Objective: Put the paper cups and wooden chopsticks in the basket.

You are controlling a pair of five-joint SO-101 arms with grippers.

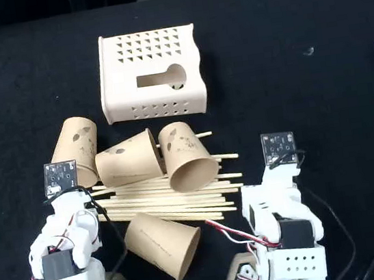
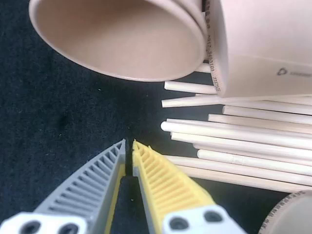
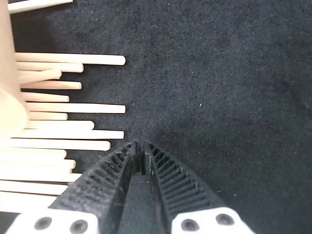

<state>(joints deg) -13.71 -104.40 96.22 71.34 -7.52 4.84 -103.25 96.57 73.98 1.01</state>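
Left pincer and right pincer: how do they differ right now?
The left pincer is grey and yellow; the right pincer is all black. The left pincer has the open mouth of a paper cup just ahead; the right pincer faces bare black cloth. Both are shut, empty, and beside the ends of the wooden chopsticks.

The cream basket [image 1: 151, 74] is sitting at the far side of the black bench [image 1: 323, 129], its perforated face with a handle cutout turned upward. Just in front of it, three brown paper cups [image 1: 127, 160] are lying on their sides in a row. The left cup [image 1: 78, 149] and the right cup [image 1: 188, 157] are both touching the middle one. The wooden chopsticks [image 1: 167, 201] are lying in a loose, flat bundle, partly under the right cup. A fourth cup [image 1: 163, 243] is lying on its side at their near edge.
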